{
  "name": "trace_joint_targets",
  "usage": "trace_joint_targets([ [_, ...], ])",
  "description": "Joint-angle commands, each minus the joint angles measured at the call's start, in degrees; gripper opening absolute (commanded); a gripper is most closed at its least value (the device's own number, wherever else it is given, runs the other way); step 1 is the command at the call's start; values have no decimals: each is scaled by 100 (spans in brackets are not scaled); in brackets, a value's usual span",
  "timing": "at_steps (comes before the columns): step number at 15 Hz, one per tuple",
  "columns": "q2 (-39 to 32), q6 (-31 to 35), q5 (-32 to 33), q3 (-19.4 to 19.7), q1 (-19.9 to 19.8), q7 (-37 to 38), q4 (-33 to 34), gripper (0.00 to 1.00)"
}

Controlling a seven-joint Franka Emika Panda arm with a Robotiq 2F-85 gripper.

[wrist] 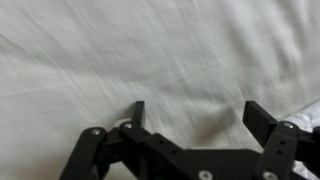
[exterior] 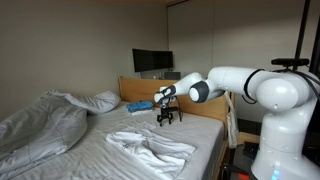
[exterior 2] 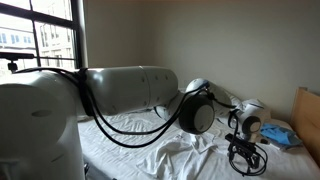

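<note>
My gripper [exterior: 167, 117] hangs just above the white bed sheet [exterior: 150, 125] near the head of the bed; it also shows in an exterior view [exterior 2: 245, 158]. In the wrist view the two black fingers [wrist: 196, 112] are spread apart with only wrinkled white sheet [wrist: 150, 50] between them. The gripper is open and holds nothing. A crumpled white cloth [exterior: 150, 148] lies on the bed in front of the gripper, also seen as folds in an exterior view [exterior 2: 185, 155]. A blue item [exterior: 140, 105] lies near the headboard beside the gripper, also visible in an exterior view [exterior 2: 278, 136].
A grey bunched duvet [exterior: 40, 125] and a pillow [exterior: 100, 100] lie on the far side of the bed. A wooden headboard [exterior: 140, 88] stands behind, with a dark monitor [exterior: 152, 61] beyond it. A window [exterior 2: 35, 35] shows in an exterior view.
</note>
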State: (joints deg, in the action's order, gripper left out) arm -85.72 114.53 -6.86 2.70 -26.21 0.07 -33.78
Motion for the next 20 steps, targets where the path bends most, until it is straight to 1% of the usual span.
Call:
trace_joint_targets([
  [1,0,-28,-201,-363,-450,-1007,-89,100],
  [3,0,-45,-357,-615,-725,-1736,-69,100],
  [5,1,-141,-441,-774,-922,-2371,-37,100],
  [10,3,-450,-630,-1196,-1278,-3837,-58,100],
  [13,4,-803,-672,-1295,-1360,-4658,-54,100],
  [16,8,-1355,-547,-1197,-1325,-5373,-17,100],
  [17,10,-1074,-637,-1092,-1241,-4890,-12,100],
  [20,10,-1245,-637,-1082,-1241,-5179,-8,100],
])
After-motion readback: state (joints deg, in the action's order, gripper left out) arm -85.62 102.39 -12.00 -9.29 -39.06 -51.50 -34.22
